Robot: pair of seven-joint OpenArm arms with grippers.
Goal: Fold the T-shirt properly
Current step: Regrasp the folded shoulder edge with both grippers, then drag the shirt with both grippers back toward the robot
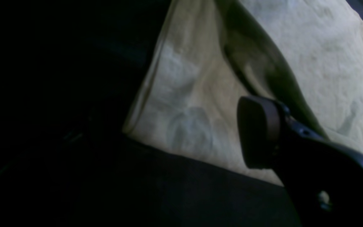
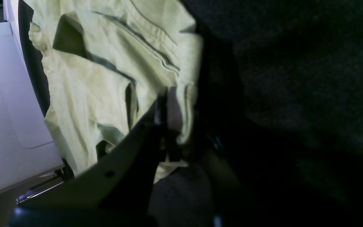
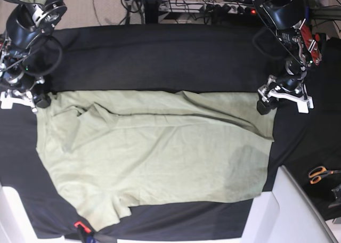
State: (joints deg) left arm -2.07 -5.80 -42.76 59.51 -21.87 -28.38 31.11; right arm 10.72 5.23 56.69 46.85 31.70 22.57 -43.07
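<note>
The pale sage-green T-shirt (image 3: 154, 158) lies spread and wrinkled on the black table cloth (image 3: 160, 56). My right gripper (image 3: 40, 100) is at the shirt's far left corner. In the right wrist view it (image 2: 176, 121) is shut on a folded edge of the T-shirt (image 2: 83, 78). My left gripper (image 3: 264, 105) is at the shirt's far right corner. In the left wrist view one dark finger pad (image 1: 257, 132) hovers over the T-shirt (image 1: 310, 47) near its hem. The other finger is lost in the dark and the jaws stand apart.
Orange-handled scissors (image 3: 319, 173) lie at the right edge. White boards stand at the front right (image 3: 290, 205) and front left (image 3: 10, 211). A red clip (image 3: 79, 226) sits at the front edge. Cables and gear lie behind the table.
</note>
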